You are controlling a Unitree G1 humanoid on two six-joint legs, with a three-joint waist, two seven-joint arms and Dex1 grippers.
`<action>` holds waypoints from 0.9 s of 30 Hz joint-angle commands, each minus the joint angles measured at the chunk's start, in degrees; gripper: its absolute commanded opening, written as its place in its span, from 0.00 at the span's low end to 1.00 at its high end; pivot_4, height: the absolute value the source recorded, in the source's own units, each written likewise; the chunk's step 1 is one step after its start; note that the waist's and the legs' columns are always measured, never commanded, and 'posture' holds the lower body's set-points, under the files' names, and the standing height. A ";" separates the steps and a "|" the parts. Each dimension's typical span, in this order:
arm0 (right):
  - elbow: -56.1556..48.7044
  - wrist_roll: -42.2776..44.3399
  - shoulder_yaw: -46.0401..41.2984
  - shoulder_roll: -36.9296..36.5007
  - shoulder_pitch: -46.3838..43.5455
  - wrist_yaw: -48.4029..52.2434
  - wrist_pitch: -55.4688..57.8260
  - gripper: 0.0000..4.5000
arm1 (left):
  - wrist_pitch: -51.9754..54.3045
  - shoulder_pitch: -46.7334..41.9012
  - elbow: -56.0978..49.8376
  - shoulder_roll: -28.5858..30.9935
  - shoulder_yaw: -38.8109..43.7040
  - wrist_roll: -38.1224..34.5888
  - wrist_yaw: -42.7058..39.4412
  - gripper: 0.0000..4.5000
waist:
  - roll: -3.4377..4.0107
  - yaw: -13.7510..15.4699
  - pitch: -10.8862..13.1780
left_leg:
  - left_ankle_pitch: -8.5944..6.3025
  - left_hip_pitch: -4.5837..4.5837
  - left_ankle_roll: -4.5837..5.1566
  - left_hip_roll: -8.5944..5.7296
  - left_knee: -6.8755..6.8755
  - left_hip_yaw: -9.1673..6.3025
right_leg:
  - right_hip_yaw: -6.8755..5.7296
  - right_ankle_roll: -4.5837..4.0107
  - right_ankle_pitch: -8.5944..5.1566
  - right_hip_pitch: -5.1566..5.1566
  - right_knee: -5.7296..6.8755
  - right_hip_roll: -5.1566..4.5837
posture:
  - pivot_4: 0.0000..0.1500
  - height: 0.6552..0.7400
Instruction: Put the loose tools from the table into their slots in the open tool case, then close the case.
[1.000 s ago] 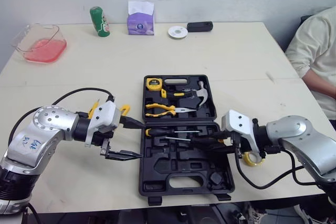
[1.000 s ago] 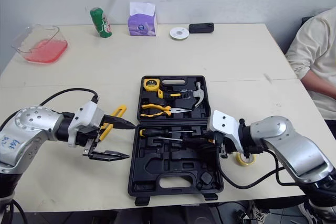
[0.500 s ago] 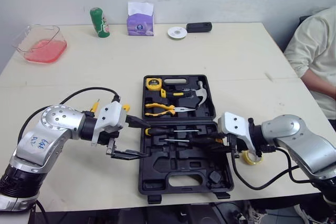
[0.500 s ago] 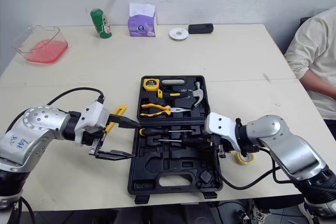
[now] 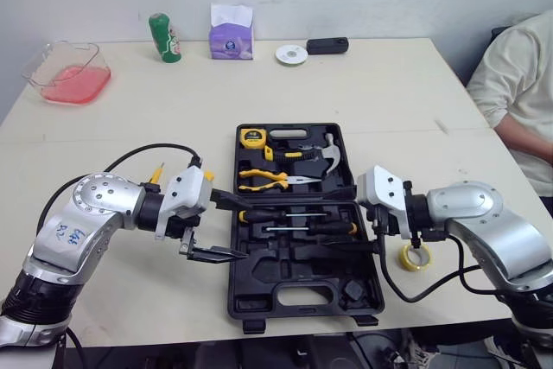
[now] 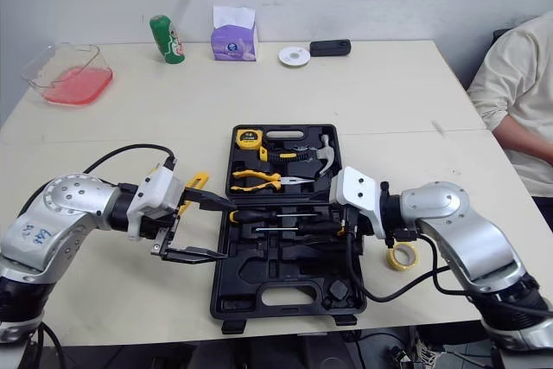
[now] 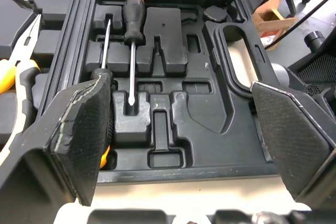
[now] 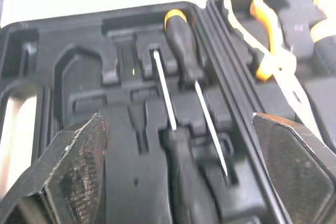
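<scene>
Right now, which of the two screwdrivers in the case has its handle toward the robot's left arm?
The screwdriver nearer the hinge of the case; the other screwdriver, just in front of it, points the opposite way.

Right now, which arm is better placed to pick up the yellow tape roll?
Right. The yellow tape roll lies beside the right gripper, on that side of the tool case; the left gripper is across the case.

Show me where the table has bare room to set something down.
Bare table lies between the can, tissue box and disc behind and the case in front. Crowded beside the case: left tool, right tool, tape roll.
</scene>
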 commanded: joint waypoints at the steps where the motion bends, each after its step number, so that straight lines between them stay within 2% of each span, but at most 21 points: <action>1: 1.79 2.13 -1.42 3.79 0.52 -0.85 -2.72 0.94 | 0.03 -1.39 -1.87 -0.65 -0.23 -0.66 0.30 1.00 | 0.00 0.04 0.00 | 0.00 0.00 0.00 -0.01 0.01 0.00 | 0.00 0.00 0.00 0.00 0.01 0.00 | 1.00 0.82; 3: 2.75 1.20 -0.42 4.72 1.35 0.29 -4.70 0.82 | 0.05 -1.69 -1.82 -0.83 -0.38 -0.57 0.19 1.00 | 0.01 0.07 0.00 | 0.00 0.00 0.00 -0.02 0.02 0.01 | 0.01 0.00 0.00 0.00 0.03 -0.01 | 1.00 0.82; 10: 7.63 -2.12 1.98 5.98 1.54 0.54 -7.79 0.04 | 0.17 -2.83 -1.23 -1.18 -0.63 -0.33 0.03 1.00 | 0.01 0.00 0.00 | 0.00 0.00 0.00 -0.04 0.04 0.02 | 0.00 0.00 0.00 0.00 0.05 0.01 | 1.00 0.82; 17: 10.69 -6.33 5.37 5.95 1.24 0.62 -8.53 0.02 | -0.02 -3.62 -0.71 -1.93 -1.12 0.32 0.66 1.00 | 0.01 0.03 0.00 | 0.00 0.01 -0.01 -0.04 0.05 0.02 | 0.00 0.00 0.00 0.00 0.06 0.01 | 1.00 0.82; 22: 11.12 -13.12 11.08 2.83 0.74 -1.60 -2.02 0.02 | -0.10 -3.84 -0.34 -2.15 -1.29 0.67 0.79 1.00 | -0.01 -0.12 -0.02 | 0.01 0.11 -0.02 -0.04 0.06 0.03 | 0.02 0.00 0.00 0.07 0.09 0.02 | 1.00 0.82; 27: 9.67 -13.77 13.52 0.87 1.55 -1.57 2.20 0.02 | -0.15 -3.67 -0.29 -2.18 -1.27 0.73 0.94 1.00 | -0.35 0.18 -0.25 | 0.01 0.27 -0.03 0.00 0.06 0.01 | 0.01 -0.02 -0.01 0.24 0.11 -0.02 | 1.00 0.82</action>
